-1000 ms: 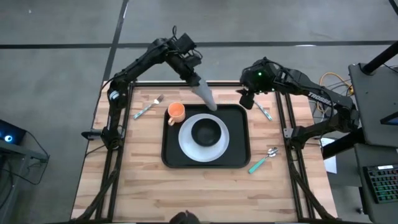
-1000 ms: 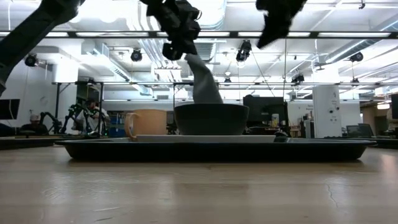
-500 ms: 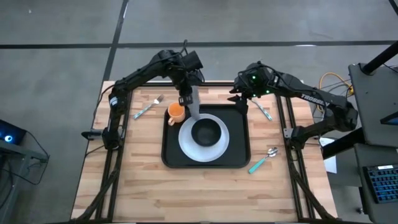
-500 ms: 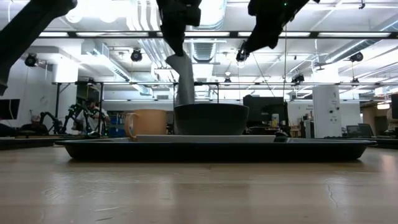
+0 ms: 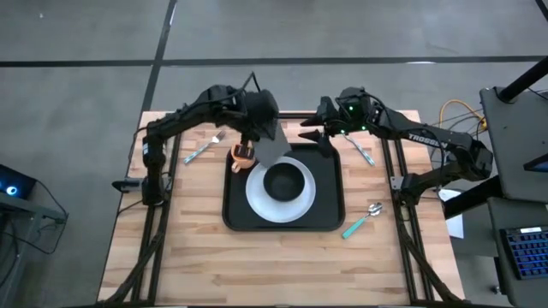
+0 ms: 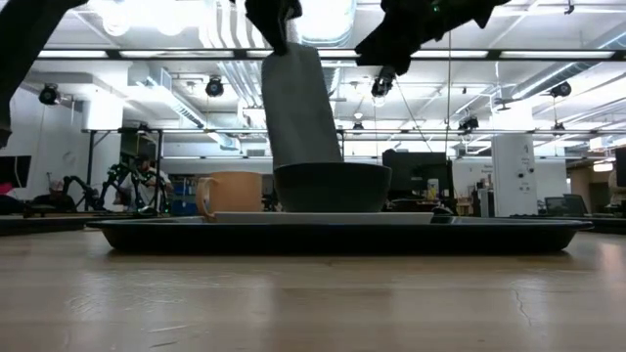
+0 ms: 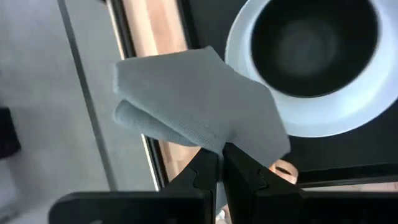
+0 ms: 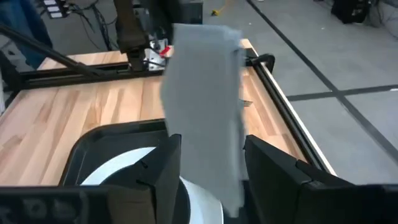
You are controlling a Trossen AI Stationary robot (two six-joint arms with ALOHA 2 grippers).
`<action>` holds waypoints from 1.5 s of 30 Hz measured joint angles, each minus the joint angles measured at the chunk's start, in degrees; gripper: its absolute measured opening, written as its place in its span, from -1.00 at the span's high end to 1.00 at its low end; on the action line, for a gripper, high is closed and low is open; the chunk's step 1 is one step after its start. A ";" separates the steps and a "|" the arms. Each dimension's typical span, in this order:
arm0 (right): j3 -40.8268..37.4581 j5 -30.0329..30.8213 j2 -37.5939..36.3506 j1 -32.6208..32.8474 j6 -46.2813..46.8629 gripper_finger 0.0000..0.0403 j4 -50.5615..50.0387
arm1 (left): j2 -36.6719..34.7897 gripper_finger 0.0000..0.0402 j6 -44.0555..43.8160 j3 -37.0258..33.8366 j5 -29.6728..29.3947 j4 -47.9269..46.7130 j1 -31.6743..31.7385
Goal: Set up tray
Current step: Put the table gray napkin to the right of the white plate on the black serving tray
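Observation:
A grey folded napkin (image 5: 274, 148) hangs from my left gripper (image 5: 257, 128), which is shut on it above the far left part of the black tray (image 5: 235, 214). A white plate (image 5: 257, 201) with a dark bowl (image 5: 285, 181) and an orange mug (image 5: 243, 154) stand on the tray. My right gripper (image 8: 208, 171) is open and level with the hanging napkin (image 8: 205, 87), its fingertips short of it on the right; no touch shows. In the low view the napkin (image 6: 298, 108) drops behind the bowl (image 6: 331, 186), which hides its lower end. My left gripper pinches the napkin at its upper edge (image 7: 208, 144) between its two shut fingers (image 7: 245, 171), coming from above and pointing down. The cloth is folded, so several layers show. It hangs slack below the fingers, over the tray's far rim and the plate's edge.
A fork (image 5: 204, 147) lies on the wood left of the tray. A second utensil (image 5: 364, 154) lies right of the tray's far corner, and a teal-handled spoon (image 5: 364, 218) lies by its near right corner. Bare wood (image 5: 282, 265) spreads on the near side.
My left gripper has moved toward the table's near edge, to above the tray's far left part. The napkin has swung and turned with it, so its broad face now shows in the low view. My right gripper has moved left toward the napkin.

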 joint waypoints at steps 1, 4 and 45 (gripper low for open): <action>0.39 -0.02 0.00 -0.02 -0.22 0.13 -0.70 | -0.08 1.00 0.08 -0.02 -0.02 -0.01 -0.92; 1.47 -0.30 0.22 0.41 -0.15 0.03 -1.90 | -0.08 1.00 1.28 -0.06 -0.72 -0.21 -4.09; 18.01 -7.43 13.88 8.49 -2.97 -0.50 -7.53 | -0.01 1.00 -2.52 -0.22 -10.38 1.77 -12.19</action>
